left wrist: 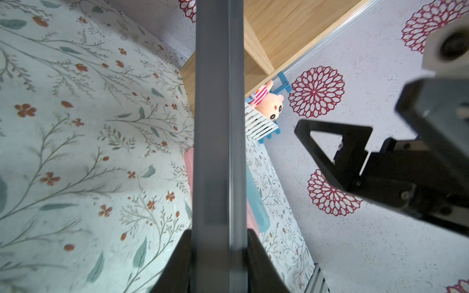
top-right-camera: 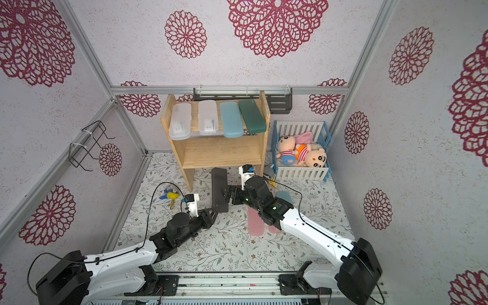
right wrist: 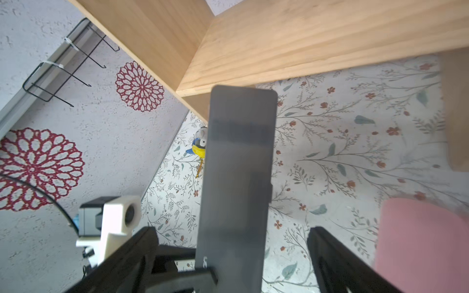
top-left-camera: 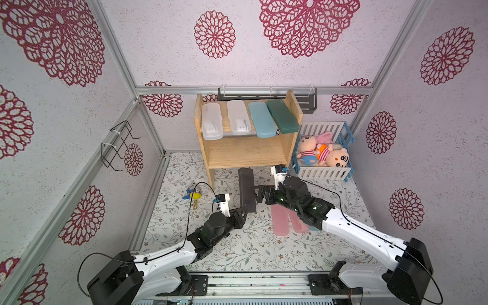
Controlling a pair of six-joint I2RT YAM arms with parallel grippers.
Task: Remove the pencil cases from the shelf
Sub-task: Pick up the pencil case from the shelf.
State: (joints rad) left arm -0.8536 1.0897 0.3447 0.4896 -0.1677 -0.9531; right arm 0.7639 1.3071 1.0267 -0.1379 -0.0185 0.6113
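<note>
- The black case (top-left-camera: 246, 184) is clenched at its near end by the left gripper (top-left-camera: 244, 212).
- The right gripper (top-left-camera: 256, 195) is held spread wide beside its middle.

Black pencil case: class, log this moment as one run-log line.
black pencil case: off shelf | left pincer: shut on it | right pincer: open beside it | shelf top: four cases

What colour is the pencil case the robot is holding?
The held pencil case is black, looking dark grey; the right wrist view shows it best.
</note>
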